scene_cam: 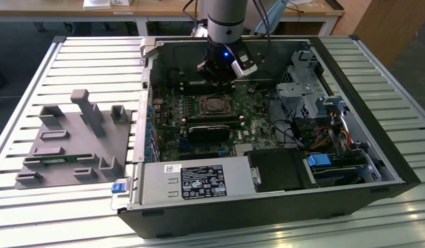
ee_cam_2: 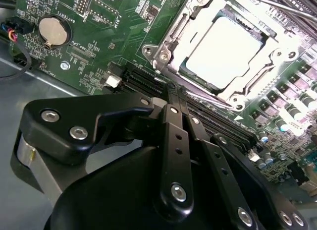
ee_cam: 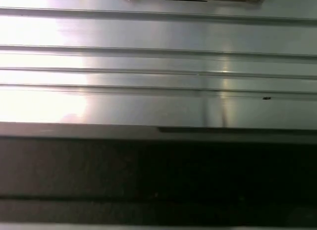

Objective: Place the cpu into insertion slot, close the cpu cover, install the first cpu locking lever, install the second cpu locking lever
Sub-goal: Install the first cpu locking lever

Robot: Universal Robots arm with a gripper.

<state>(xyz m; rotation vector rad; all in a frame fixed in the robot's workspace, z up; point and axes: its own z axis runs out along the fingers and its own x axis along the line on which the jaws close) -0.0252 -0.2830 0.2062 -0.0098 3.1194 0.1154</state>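
One cpu (ee_cam_2: 225, 51) here, lying flat under one cpu cover (ee_cam_2: 173, 41), whose silver frame is shut around it. It sits just ahead of the claw (scene_cam: 222, 76) and apart from it. The claw is shut, with nothing in it. Off to the claw's side we count one coin battery (ee_cam_2: 52, 31) on the motherboard (ee_cam_2: 99, 46). The board lettering is too small for us to read.

Grey tubular arm (scene_cam: 225, 15), black pincer (ee_cam_2: 171, 103) with silver screws (ee_cam_2: 179, 191), blue light (scene_cam: 227, 53)

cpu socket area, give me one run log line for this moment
cpu: seated, silvery top showing | cpu cover: down around it | end effector: over motherboard, apart from cpu cover
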